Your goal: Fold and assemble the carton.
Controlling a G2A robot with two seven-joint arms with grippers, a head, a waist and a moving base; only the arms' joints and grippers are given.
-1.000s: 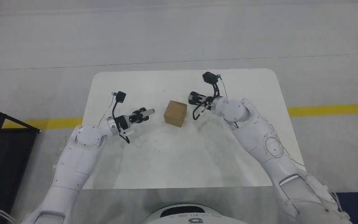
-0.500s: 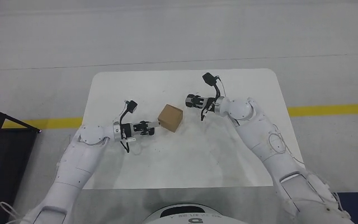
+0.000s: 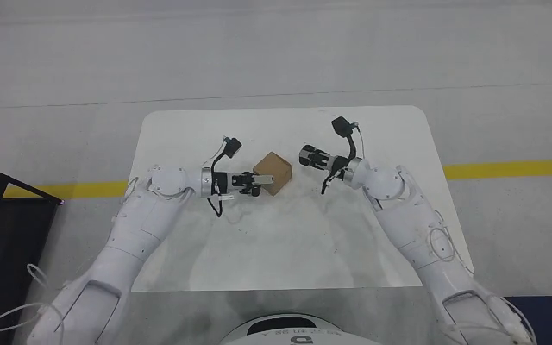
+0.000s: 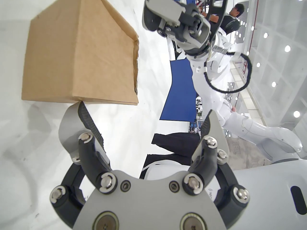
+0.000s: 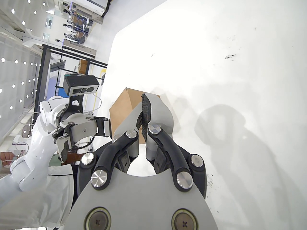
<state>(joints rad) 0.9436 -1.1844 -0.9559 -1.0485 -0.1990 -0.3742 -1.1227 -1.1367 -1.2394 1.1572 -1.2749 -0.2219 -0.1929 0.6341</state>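
Observation:
A small brown carton [image 3: 274, 169], closed up into a box, sits on the white table [image 3: 345, 250] a little back from its middle. My left gripper [image 3: 261, 181] is at the carton's left side and stands open [image 4: 145, 107]. One fingertip [image 4: 80, 111] touches a bottom corner of the carton [image 4: 79, 56]; the other is off to the side in the air. My right gripper [image 3: 304, 156] sits just right of the carton, a short gap away, with its fingers shut on nothing [image 5: 144, 101]. Behind those fingers the carton [image 5: 122, 118] is partly hidden.
The table has bare room in front of and to both sides of the carton. A yellow floor line [image 3: 500, 169] runs past the table's sides. A dark frame [image 3: 17, 216] stands off the left edge.
My left gripper has swung right and reached the carton, which shifted and turned slightly. My right gripper has drawn back a little to the right.

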